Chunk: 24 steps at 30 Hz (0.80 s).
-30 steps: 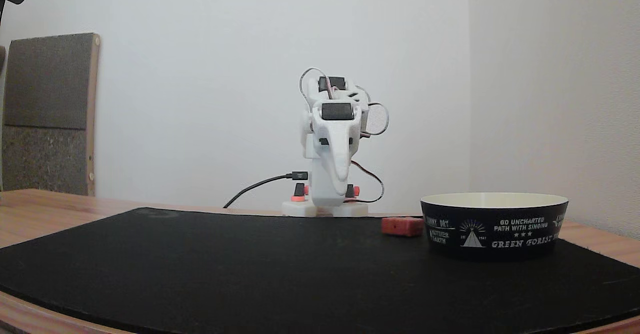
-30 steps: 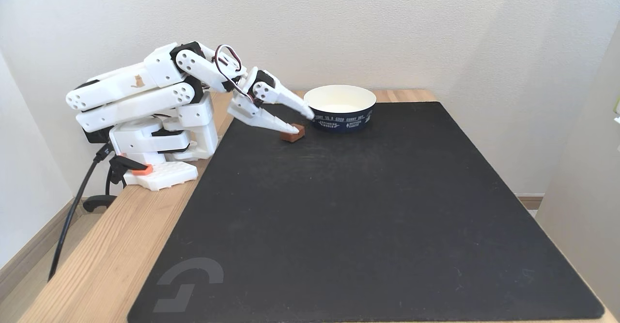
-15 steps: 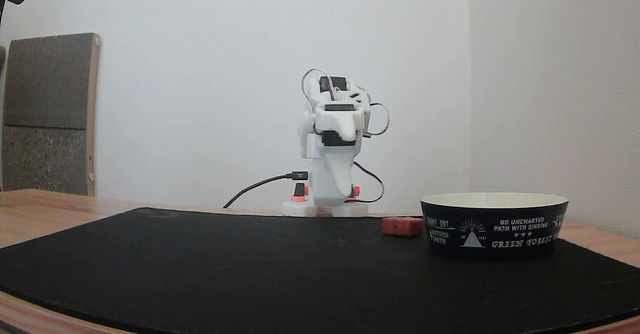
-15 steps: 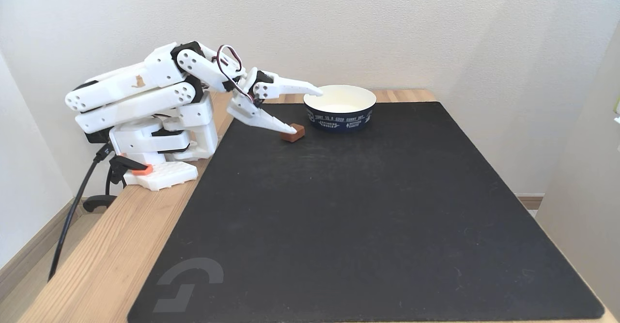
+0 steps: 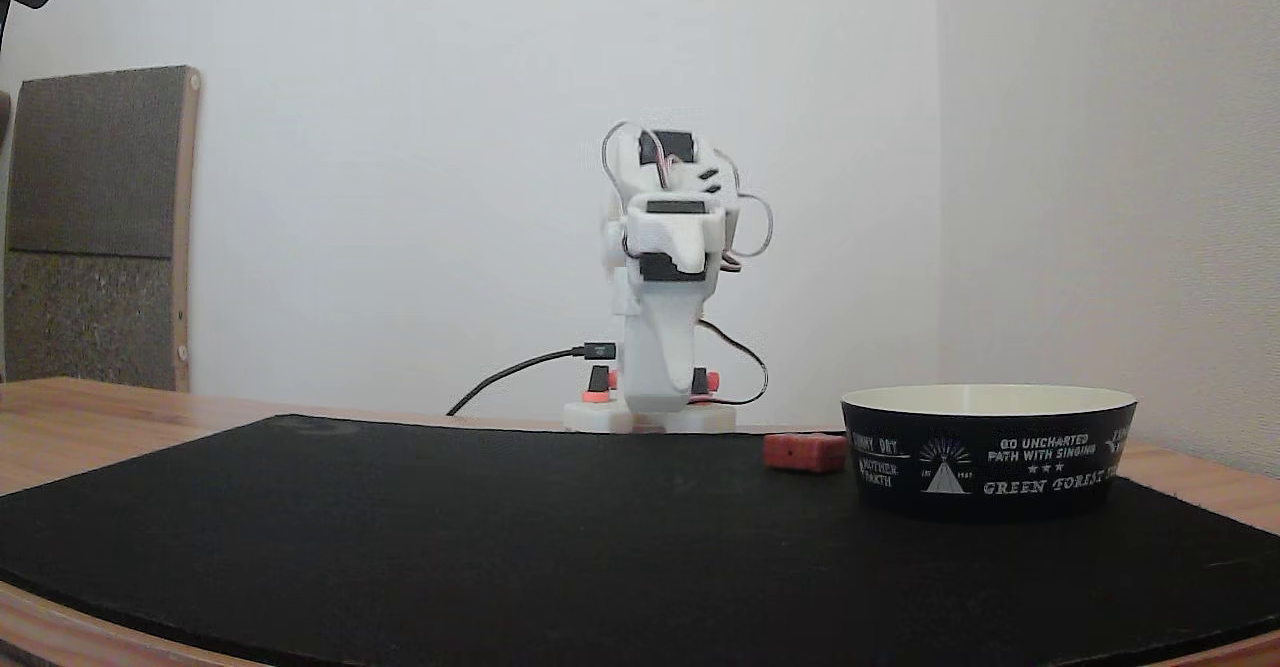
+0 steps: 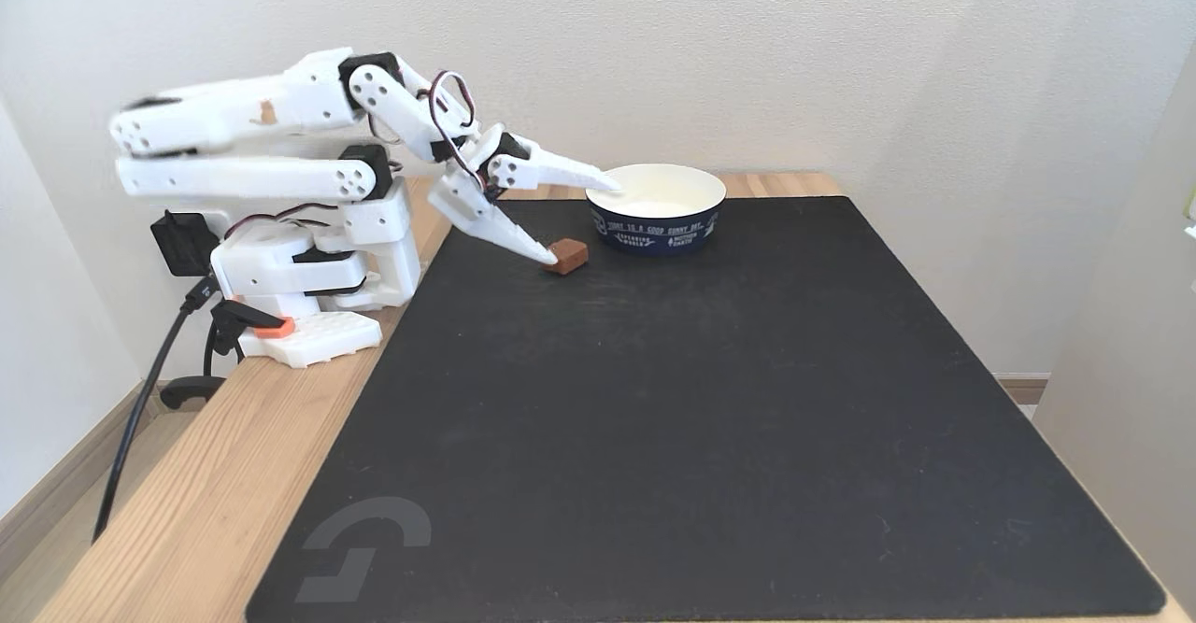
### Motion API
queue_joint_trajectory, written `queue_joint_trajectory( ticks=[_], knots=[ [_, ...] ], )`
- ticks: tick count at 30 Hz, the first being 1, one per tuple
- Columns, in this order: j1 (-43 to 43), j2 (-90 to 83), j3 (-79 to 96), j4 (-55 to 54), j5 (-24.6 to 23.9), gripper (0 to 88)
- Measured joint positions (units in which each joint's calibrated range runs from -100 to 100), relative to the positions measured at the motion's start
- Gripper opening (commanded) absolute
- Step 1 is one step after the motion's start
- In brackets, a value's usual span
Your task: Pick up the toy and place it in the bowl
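The toy (image 6: 567, 256) is a small red block lying on the black mat, just left of the bowl (image 6: 656, 231). From the low front camera the toy (image 5: 804, 452) sits close beside the bowl's black lettered wall (image 5: 990, 462). My white gripper (image 6: 584, 221) is open wide. Its lower finger (image 6: 523, 238) slants down with its tip at the toy's left end, and its upper finger (image 6: 570, 173) points toward the bowl's rim. Seen from the front, the gripper (image 5: 668, 327) faces the camera, well left of the toy. Nothing is held.
The black mat (image 6: 701, 417) covers most of the wooden table (image 6: 215, 474). The arm's base (image 6: 308, 333) and its black cable (image 6: 140, 408) sit at the table's left edge. Walls stand close behind and beside the bowl. A dark panel (image 5: 95, 227) leans at the back.
The gripper's upper finger swung up from near the lower one to wide open. The arm's upper links rose. The toy and bowl stayed put.
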Motion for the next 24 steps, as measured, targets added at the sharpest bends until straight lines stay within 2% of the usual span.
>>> queue_joint_trajectory(
  ticks=[5, 7, 9, 12, 15, 24],
  knots=[
    [-0.4, 19.8, -13.1, 1.1, 0.6, 39.7],
    [-1.7, 27.4, -17.9, 4.5, 5.5, 39.7],
    [-2.7, 30.0, -18.8, 6.1, 7.6, 39.7],
    [-4.6, 34.7, -19.8, 11.0, 13.8, 39.7],
    [-6.6, 37.0, -19.9, 11.6, 17.0, 39.7],
    [-9.1, 42.2, -24.3, 12.1, 22.9, 39.7]
  ],
)
